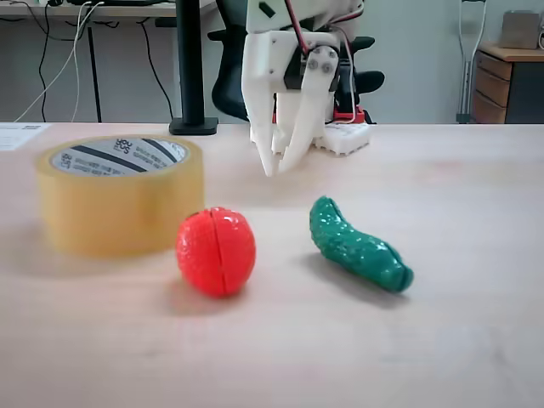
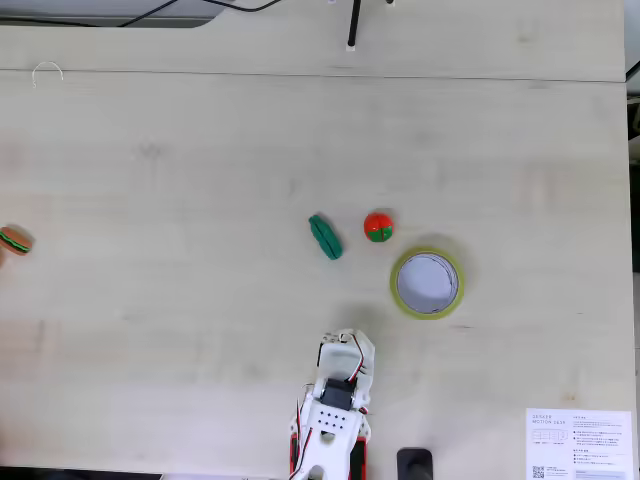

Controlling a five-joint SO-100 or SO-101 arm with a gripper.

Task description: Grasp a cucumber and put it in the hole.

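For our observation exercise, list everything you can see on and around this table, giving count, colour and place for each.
cucumber: 1, dark green, mid-table, apart from the red toy.
tape roll: 1, yellowish-tan; its hole faces up.
red round toy: 1, between roll and cucumber.
small burger-like toy: 1, far left edge of the top-down fixed view.
printed sheet: 1, white, table corner.
table: 1, pale wood.
office chair: 1, black, behind the table.
gripper: 1, white, above the table, fingertips nearly together, holding nothing.

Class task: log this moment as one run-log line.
tool: nearly closed, empty, above table | cucumber: lying on table, untouched | hole: empty | red toy tomato: between tape roll and cucumber
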